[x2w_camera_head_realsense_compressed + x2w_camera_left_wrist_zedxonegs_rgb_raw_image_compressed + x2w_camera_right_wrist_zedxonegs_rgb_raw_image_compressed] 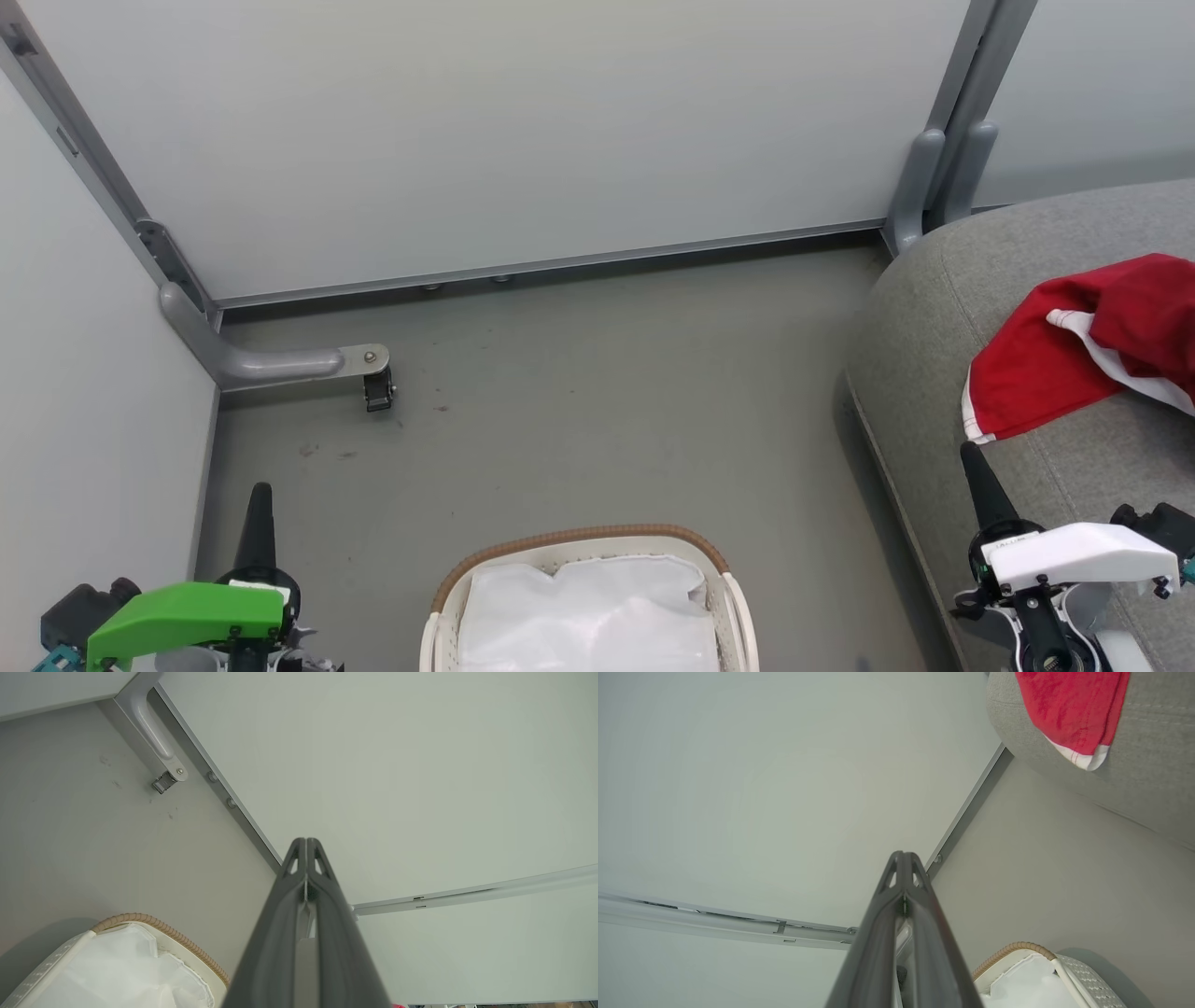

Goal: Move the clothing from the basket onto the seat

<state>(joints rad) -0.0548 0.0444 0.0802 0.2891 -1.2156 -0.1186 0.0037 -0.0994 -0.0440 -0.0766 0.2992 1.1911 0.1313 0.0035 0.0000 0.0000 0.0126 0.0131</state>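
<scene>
Left gripper (260, 499): is hanging low at the left, apart from the basket. Its two dark fingers are pressing together tip to tip and clenching nothing.
Partition foot (373, 378): is resting on the grey floor (607, 392) near the far left corner, well apart from everything in the task.
Basket (579, 539): is sitting on the floor between the two grippers, with its brown woven rim curving across the far end.
Liner (588, 616): is lying crumpled and white across the visible part of the basket's inside. The near end is running off the bottom edge, so whether any garment is lying there cannot be told.
Seat (920, 317): is standing at the right, its rounded grey edge facing the basket.
Clothing (1074, 359): is lying on the seat as a red heap, with a white band showing and the white hem drooping toward the front edge.
Right gripper (971, 457): is hovering low at the right, over the seat's front. Its fingers are squeezing shut on nothing and its tip is pointing toward the hem. In the right wrist view it is standing apart from the cloth.
Step in hand: judging from this, one placing is finished, and both arms are idling empty between a drop and a fresh check of the basket.
Next move: is calling for a look into the hidden near end of the basket. If red fabric is lying there, an arm should be spreading its fingers, dipping in and pinching cloth rather than liner.
</scene>
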